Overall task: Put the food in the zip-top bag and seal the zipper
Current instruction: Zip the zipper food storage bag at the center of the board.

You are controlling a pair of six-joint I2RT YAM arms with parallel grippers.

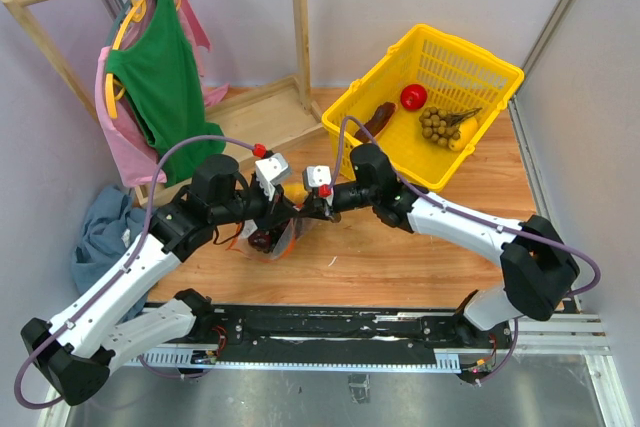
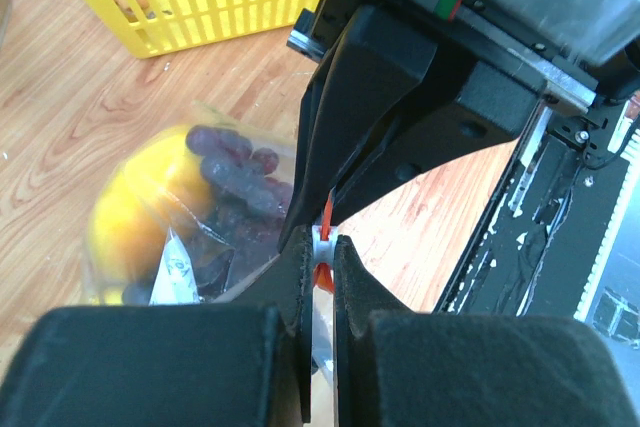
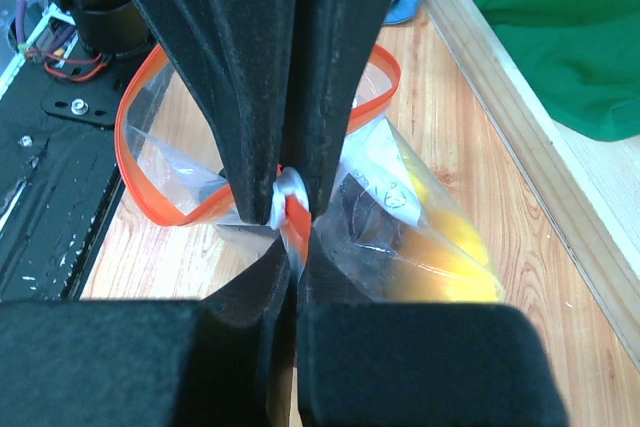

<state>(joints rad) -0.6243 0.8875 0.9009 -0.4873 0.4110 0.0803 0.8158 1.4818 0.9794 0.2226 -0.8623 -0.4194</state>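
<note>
The zip-top bag (image 1: 268, 239) lies on the wooden table between my two arms. In the left wrist view it (image 2: 205, 237) holds the yellow bell pepper (image 2: 128, 215) and the purple grape bunch (image 2: 236, 179), with its white label (image 2: 176, 273) showing. The watermelon slice is hidden. My left gripper (image 2: 322, 250) is shut on the red-orange zipper (image 2: 325, 215) at a small white piece. My right gripper (image 3: 293, 232) is shut on the same spot of the zipper (image 3: 150, 185) from the opposite side, tip to tip with the left gripper. The pepper also shows in the right wrist view (image 3: 452, 239). The zipper strip still bows open in a loop to the left.
A yellow plastic basket (image 1: 472, 48) stands at the back right with a red round fruit (image 1: 413, 97) and a brownish bunch (image 1: 437, 125) in it. A wooden clothes rack with a green shirt (image 1: 160, 77) stands at the back left. A blue cloth (image 1: 100, 232) lies at the left.
</note>
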